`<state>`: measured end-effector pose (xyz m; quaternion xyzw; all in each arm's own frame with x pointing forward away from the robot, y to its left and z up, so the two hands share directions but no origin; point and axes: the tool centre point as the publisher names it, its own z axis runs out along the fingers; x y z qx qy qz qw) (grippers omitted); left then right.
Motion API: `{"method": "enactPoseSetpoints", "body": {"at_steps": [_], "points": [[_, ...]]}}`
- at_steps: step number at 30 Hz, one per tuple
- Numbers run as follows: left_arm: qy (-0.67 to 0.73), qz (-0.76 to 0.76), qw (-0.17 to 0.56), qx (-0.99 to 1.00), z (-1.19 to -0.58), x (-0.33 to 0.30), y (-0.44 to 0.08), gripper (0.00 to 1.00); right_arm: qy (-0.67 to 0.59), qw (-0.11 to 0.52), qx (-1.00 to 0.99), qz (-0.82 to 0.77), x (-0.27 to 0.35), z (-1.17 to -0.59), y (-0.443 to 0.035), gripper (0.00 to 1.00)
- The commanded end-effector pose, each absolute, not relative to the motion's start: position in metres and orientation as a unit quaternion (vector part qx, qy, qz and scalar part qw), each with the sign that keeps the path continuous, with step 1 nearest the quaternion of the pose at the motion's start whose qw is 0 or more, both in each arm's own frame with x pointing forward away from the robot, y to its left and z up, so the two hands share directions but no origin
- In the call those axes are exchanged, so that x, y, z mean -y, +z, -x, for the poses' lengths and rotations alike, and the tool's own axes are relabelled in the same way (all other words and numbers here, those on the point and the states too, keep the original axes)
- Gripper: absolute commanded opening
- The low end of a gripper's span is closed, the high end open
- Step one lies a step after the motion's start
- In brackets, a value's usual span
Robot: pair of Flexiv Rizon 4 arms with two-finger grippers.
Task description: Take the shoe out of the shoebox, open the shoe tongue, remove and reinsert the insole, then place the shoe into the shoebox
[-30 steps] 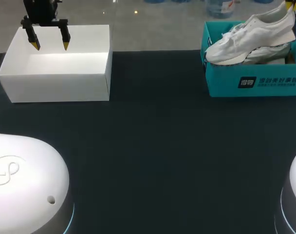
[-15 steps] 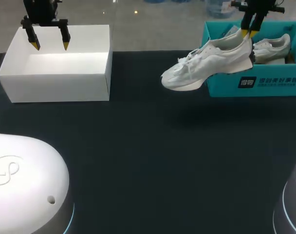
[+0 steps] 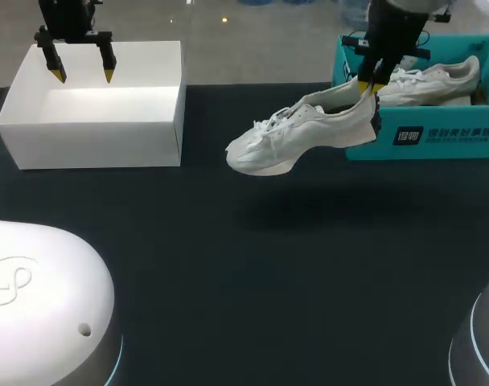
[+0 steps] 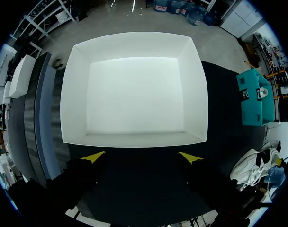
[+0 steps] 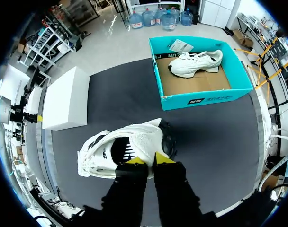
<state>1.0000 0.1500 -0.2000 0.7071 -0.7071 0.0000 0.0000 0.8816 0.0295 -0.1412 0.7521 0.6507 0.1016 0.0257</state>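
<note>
Now right arm [image 3: 393,32] raised, jaws clamping shoe [image 3: 301,133] heel above table [image 3: 228,281].

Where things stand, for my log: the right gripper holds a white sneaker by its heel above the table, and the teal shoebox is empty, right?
Not empty: the right wrist view shows a second white sneaker lying in the teal shoebox. The right gripper does hold the lifted sneaker by its heel.
</note>
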Motion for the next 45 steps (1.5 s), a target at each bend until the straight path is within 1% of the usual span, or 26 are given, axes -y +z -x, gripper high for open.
{"method": "enactPoseSetpoints", "body": {"at_steps": [1, 14, 18, 39, 45], "points": [[0.0, -0.707, 0.0, 0.707, -1.0, -0.15, -0.2, 1.0, 0.103, 0.018, -0.657, -0.747, -0.041, -0.877, -0.148, 0.0], [0.0, -0.707, 0.0, 0.707, -1.0, -0.15, -0.2, 1.0, 0.102, -0.021, -0.66, -0.744, -0.089, -0.831, -0.161, 0.0], [0.0, -0.707, 0.0, 0.707, -1.0, -0.15, -0.2, 1.0, 0.093, -0.052, -0.643, -0.758, -0.093, -0.819, -0.168, 0.0], [0.0, -0.707, 0.0, 0.707, -1.0, -0.15, -0.2, 1.0, 0.091, -0.052, -0.649, -0.754, -0.092, -0.817, -0.166, 0.0], [0.0, -0.707, 0.0, 0.707, -1.0, -0.15, -0.2, 1.0, 0.093, -0.058, -0.653, -0.75, -0.095, -0.81, -0.173, 0.0]]}}
